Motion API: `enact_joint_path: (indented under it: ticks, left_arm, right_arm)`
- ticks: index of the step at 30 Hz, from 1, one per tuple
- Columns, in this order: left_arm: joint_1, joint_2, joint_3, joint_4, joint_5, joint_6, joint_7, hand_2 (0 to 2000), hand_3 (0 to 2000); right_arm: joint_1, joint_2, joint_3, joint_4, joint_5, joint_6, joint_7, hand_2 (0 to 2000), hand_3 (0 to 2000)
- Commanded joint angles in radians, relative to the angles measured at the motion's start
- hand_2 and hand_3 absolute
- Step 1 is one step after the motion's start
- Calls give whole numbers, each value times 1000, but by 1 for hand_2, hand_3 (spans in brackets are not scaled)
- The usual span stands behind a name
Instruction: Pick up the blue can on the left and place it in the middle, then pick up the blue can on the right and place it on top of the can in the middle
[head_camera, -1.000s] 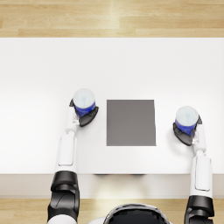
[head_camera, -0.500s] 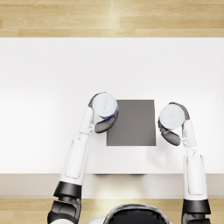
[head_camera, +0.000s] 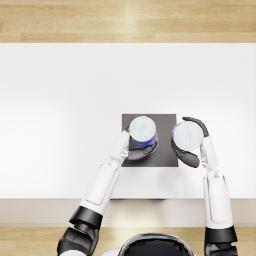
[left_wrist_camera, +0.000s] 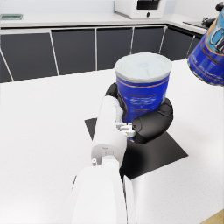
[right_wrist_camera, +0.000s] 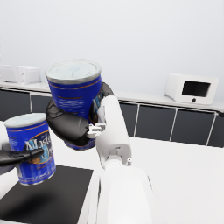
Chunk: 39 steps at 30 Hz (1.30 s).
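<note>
A dark square mat (head_camera: 165, 125) lies in the middle of the white table. My left hand (head_camera: 136, 152) grips a blue can with a pale lid (head_camera: 143, 130) standing upright over the mat (left_wrist_camera: 170, 151); the left wrist view shows the can (left_wrist_camera: 143, 89) wrapped by the hand (left_wrist_camera: 148, 124). My right hand (head_camera: 191, 154) holds the second blue can (head_camera: 187, 136) at the mat's right edge. In the right wrist view this can (right_wrist_camera: 75, 94) is raised higher than the left one (right_wrist_camera: 34, 146), held by the hand (right_wrist_camera: 72, 122).
The white table (head_camera: 60, 110) spreads wide around the mat; its front edge (head_camera: 45, 199) runs close to my arms. Wooden floor (head_camera: 125, 20) lies beyond the far edge. Dark cabinets and a white appliance (right_wrist_camera: 190, 89) stand in the background.
Both hands have carried their cans inward: the left can went from left of the mat onto it, the right can from the far right to the mat's right edge.
</note>
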<state>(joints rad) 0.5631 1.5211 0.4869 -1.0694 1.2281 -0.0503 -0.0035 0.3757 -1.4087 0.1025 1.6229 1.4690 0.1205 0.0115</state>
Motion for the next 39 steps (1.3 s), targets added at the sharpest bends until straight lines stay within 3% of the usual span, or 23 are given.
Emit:
enact_joint_path:
  ticks: [1, 7, 14, 15, 16, 17, 18, 19, 21, 22, 26, 30, 32, 38, 39]
  left_arm:
    - [16, 13, 29, 37, -1, 1, -7, 2000, 1520]
    - [4, 24, 32, 90, -4, 1, -148, 2000, 1520]
    - [16, 48, 9, 200, -4, 4, -193, 2000, 1520]
    - [73, -37, 216, 208, -4, 0, -194, 2000, 1520]
    - [27, 28, 54, 208, -5, 2, -196, 2000, 1520]
    - [28, 31, 54, 223, -4, 1, -195, 2000, 1520]
    - [23, 31, 51, 215, -4, -9, -201, 639, 1193]
    - [21, 32, 47, 215, -4, -50, -211, 0, 867]
    - [17, 36, 32, 201, -4, -83, -226, 0, 213]
    - [11, 35, 30, 181, -4, -72, -232, 0, 0]
    - [-27, 25, -5, 73, -4, 9, -208, 0, 0]
    - [-118, -16, -59, -193, -5, 35, -72, 0, 0]
    - [-164, -36, -100, -338, -5, 40, -35, 0, 0]
    - [-233, -62, -199, -598, -5, 49, -2, 0, 0]
    - [-236, -61, -218, -629, -5, 49, 0, 0, 0]
  right_arm:
    - [30, -9, 4, 14, 0, -1, 0, 2000, 1520]
    - [49, -23, 22, 26, 0, -9, -1, 2000, 1520]
    - [98, -48, 42, 38, 0, 1, -1, 2000, 1520]
    - [106, -51, 43, 35, 0, 2, -1, 2000, 1520]
    - [115, -56, 48, 32, 0, 3, 0, 2000, 1520]
    - [125, -60, 56, 22, 0, 4, 1, 2000, 1520]
    - [131, -64, 61, 24, 0, 4, 1, 2000, 1520]
    - [134, -67, 66, 24, 0, 4, 1, 2000, 1520]
    - [152, -76, 75, 10, 0, 5, 2, 2000, 1520]
    - [160, -80, 83, 4, 0, 5, 2, 2000, 1520]
    - [197, -100, 118, -37, 0, 5, 1, 2000, 1520]
    - [251, -128, 145, -69, 0, 5, 1, 2000, 1520]
    - [270, -139, 158, -76, 0, 6, 1, 2000, 1520]
    - [295, -158, 187, -122, 0, 2, 2, 2000, 1520]
    - [293, -160, 189, -118, 0, -78, -33, 2000, 1520]
